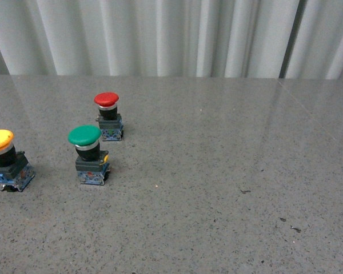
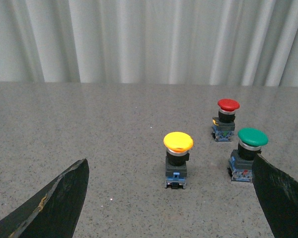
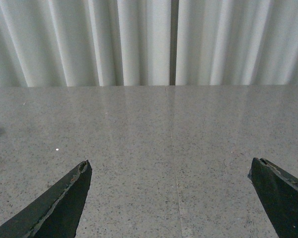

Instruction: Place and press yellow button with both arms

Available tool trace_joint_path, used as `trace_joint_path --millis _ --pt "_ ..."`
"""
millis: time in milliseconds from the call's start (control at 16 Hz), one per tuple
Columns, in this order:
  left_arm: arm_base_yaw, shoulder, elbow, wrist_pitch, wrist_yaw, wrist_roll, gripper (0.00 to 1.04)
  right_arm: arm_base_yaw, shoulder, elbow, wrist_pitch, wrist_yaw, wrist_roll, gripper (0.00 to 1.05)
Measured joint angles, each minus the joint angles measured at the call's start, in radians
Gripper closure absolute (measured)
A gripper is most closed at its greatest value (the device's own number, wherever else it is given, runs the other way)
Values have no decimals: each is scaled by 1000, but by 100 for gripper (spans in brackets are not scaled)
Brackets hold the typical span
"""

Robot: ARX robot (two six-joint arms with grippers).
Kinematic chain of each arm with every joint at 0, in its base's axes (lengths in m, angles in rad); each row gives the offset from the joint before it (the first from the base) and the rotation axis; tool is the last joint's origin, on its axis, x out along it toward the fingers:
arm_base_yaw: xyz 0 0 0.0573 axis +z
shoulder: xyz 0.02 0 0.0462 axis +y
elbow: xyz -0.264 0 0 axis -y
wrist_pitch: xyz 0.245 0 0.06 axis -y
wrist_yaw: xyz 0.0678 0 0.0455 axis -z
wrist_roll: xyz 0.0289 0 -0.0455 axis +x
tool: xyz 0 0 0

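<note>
The yellow button [image 1: 1, 158] stands upright at the far left edge of the grey stone table in the front view, partly cut off by the frame. The left wrist view shows the yellow button [image 2: 178, 158] whole, ahead of my left gripper [image 2: 170, 171], whose two black fingers [image 2: 64, 198] are spread wide open and apart from it. My right gripper [image 3: 170, 171] is open too, over bare table, with no button between its fingers [image 3: 278, 191]. Neither arm shows in the front view.
A green-capped switch [image 1: 90, 154] [image 2: 247, 154] stands right of the yellow one, and a red-capped switch [image 1: 108, 116] [image 2: 225, 119] stands behind it. White pleated curtains [image 1: 171, 34] close off the table's far edge. A seam [image 3: 173, 163] runs across the tabletop.
</note>
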Motion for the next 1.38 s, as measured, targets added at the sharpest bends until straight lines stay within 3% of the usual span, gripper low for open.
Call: trace_joint_path --millis 1062,1125,1188,1375 --pt "0 0 0 0 0 0 7 0 0 0 0 0 0 6" --pt "-40 27 22 -79 -98 -17 7 0 0 0 0 0 0 6" --pt "-76 176 68 -6 -206 -29 7 0 0 0 0 0 0 6" --pt "18 540 251 331 -121 -19 7 0 0 0 0 0 0 6"
